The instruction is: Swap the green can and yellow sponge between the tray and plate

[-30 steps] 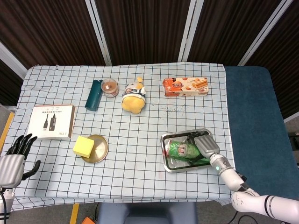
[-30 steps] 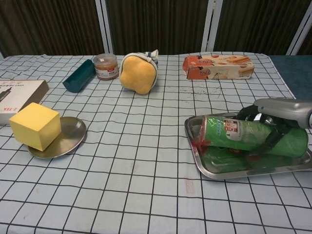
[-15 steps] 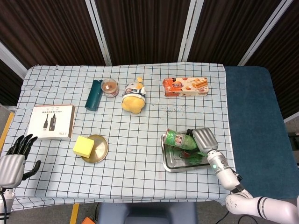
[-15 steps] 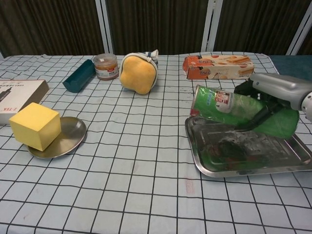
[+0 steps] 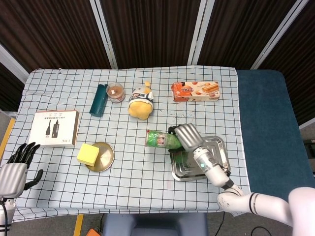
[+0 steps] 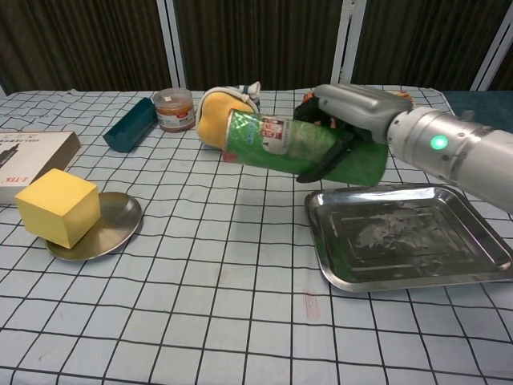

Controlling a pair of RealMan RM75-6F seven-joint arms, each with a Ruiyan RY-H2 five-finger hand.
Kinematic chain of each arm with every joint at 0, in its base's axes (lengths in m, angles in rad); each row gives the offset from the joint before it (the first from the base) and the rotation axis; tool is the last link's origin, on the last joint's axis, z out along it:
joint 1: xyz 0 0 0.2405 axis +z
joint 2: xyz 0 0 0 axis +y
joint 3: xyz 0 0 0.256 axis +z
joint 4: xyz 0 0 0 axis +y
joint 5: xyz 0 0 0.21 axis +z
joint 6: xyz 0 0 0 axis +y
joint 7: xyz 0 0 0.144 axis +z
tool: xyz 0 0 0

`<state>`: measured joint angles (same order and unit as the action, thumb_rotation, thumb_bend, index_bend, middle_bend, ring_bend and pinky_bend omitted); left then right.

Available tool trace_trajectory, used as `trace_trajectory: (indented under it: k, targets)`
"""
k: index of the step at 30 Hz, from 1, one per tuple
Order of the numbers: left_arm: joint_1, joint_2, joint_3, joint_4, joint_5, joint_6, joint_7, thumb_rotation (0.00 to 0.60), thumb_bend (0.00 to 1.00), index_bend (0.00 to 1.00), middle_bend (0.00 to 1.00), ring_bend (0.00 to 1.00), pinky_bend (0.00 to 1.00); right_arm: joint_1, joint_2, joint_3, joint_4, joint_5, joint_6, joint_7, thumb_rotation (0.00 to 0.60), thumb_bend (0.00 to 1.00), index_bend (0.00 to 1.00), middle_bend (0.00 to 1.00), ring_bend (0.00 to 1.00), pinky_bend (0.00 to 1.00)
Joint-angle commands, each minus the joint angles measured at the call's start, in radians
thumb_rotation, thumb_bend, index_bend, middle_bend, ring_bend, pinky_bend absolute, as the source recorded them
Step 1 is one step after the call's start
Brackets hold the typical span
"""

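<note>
My right hand (image 5: pixel 185 135) (image 6: pixel 341 124) grips the green can (image 5: pixel 160 139) (image 6: pixel 276 142), which lies sideways in the air, left of the metal tray (image 5: pixel 216 150) (image 6: pixel 417 241). The tray has nothing in it. A yellow sponge (image 5: pixel 88 154) (image 6: pixel 58 206) sits on the round metal plate (image 5: pixel 105 158) (image 6: pixel 112 224) at the table's front left. My left hand (image 5: pixel 17 164) hangs open off the table's front left corner, away from everything.
At the back stand a teal case (image 5: pixel 98 100) (image 6: pixel 131 124), a small jar (image 5: pixel 115 92) (image 6: pixel 174 109), a plush toy (image 5: pixel 141 101) (image 6: pixel 228 118) and a biscuit box (image 5: pixel 195 91). A white box (image 5: pixel 54 128) (image 6: pixel 28 156) lies at the left.
My right hand lifted the green can out of the tray and carried it left, over the table. The tray now stands bare. The left hand stayed still.
</note>
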<state>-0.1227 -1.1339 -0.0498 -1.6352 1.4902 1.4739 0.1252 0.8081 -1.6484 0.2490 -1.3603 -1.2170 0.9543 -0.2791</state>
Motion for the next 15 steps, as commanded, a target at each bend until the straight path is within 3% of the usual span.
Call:
trace_trajectory:
  k: [1, 9, 12, 15]
  targets:
    - [0.002, 0.003, 0.001, 0.0, 0.004, 0.004, -0.009, 0.6, 0.39, 0.11, 0.09, 0.06, 0.27, 0.098, -0.144, 0.04, 0.172, -0.021, -0.038, -0.018, 0.6, 0.14, 0.84, 0.67, 0.69, 0.78]
    - [-0.001, 0.01, 0.006, 0.006, 0.017, 0.0, -0.029, 0.6, 0.39, 0.11, 0.1, 0.06, 0.27, 0.191, -0.291, 0.073, 0.402, -0.047, -0.051, 0.065, 0.6, 0.14, 0.82, 0.67, 0.67, 0.76]
    - [0.001, 0.011, 0.007, 0.006, 0.019, 0.003, -0.034, 0.6, 0.39, 0.11, 0.1, 0.06, 0.27, 0.208, -0.31, 0.076, 0.438, -0.045, -0.08, 0.112, 0.6, 0.14, 0.69, 0.58, 0.53, 0.67]
    - [0.002, 0.012, 0.006, 0.005, 0.02, 0.005, -0.038, 0.6, 0.39, 0.11, 0.11, 0.06, 0.27, 0.217, -0.305, 0.078, 0.437, -0.033, -0.123, 0.157, 0.6, 0.14, 0.49, 0.38, 0.31, 0.5]
